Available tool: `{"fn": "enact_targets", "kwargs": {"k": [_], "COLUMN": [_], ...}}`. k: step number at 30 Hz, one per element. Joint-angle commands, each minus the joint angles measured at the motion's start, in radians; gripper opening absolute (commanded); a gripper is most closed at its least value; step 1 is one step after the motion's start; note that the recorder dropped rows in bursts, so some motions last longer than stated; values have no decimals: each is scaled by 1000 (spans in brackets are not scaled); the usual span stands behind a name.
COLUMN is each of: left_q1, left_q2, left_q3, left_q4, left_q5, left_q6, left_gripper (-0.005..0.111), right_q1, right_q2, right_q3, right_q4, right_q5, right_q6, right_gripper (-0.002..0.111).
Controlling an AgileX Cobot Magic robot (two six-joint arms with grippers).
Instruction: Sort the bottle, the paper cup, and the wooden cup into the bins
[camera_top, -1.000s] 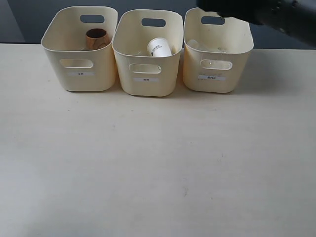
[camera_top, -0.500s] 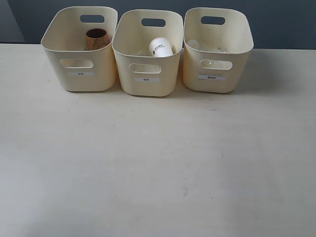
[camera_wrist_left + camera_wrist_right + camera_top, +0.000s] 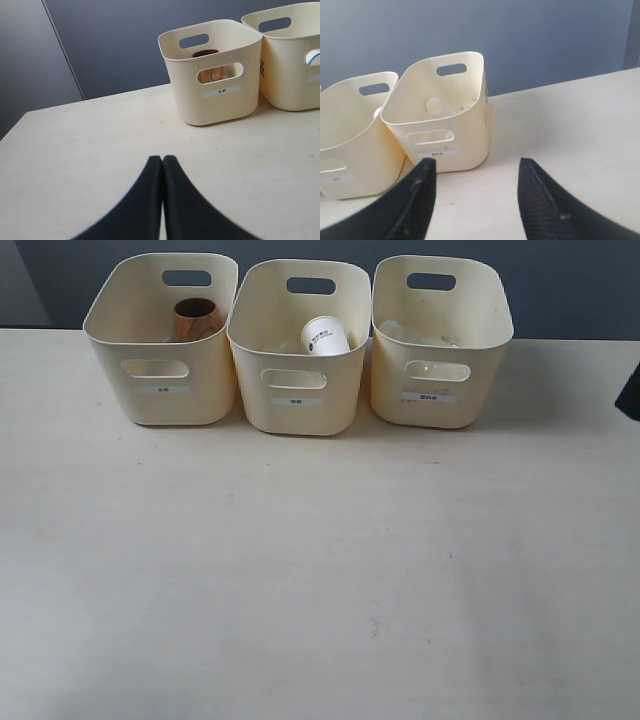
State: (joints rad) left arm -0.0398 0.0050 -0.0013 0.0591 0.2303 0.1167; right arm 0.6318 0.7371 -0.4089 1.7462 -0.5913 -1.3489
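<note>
Three cream bins stand in a row at the back of the table. The wooden cup (image 3: pixel 197 318) sits in the left bin (image 3: pixel 160 375); it shows through that bin's handle hole as the wooden cup (image 3: pixel 212 75). The paper cup (image 3: pixel 324 337) leans in the middle bin (image 3: pixel 296 390). The clear bottle (image 3: pixel 436 369) lies low in the right bin (image 3: pixel 440 390), its white cap (image 3: pixel 435 106) visible in the right wrist view. My left gripper (image 3: pixel 163 159) is shut and empty over bare table. My right gripper (image 3: pixel 477 166) is open and empty, short of the right bin (image 3: pixel 465 135).
The pale table (image 3: pixel 320 580) stretches in front of the bins. A dark wall runs behind them. A dark piece of my right arm (image 3: pixel 630 400) shows at the right edge of the exterior view.
My right arm, which reached over the right bin a second ago, has pulled back out to the right edge. The bins and their contents have not moved.
</note>
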Motion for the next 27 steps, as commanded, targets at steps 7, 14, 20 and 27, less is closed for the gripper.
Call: {"fn": "enact_targets", "kwargs": {"k": [7,14,20,27], "left_q1": [-3,-3,-3,-3], "left_q2": [-5,-5,-5,-5], "left_q3": [1,1,1,1], "left_q4": [6,6,6,6], "left_q5": [-5,-5,-5,-5], "left_q6": [-2,-2,-2,-2], "left_gripper": [0,0,0,0], "right_q1": [-2,-2,-4,-4], "right_q2": [-25,-25,-25,-77], "right_q3": [93,150,298,409], "right_q4": [-2,-2,-265,-428], "right_q5": [26,28,7,-115], "right_q6": [69,96,435,787], "right_gripper": [48,48,48,48]}}
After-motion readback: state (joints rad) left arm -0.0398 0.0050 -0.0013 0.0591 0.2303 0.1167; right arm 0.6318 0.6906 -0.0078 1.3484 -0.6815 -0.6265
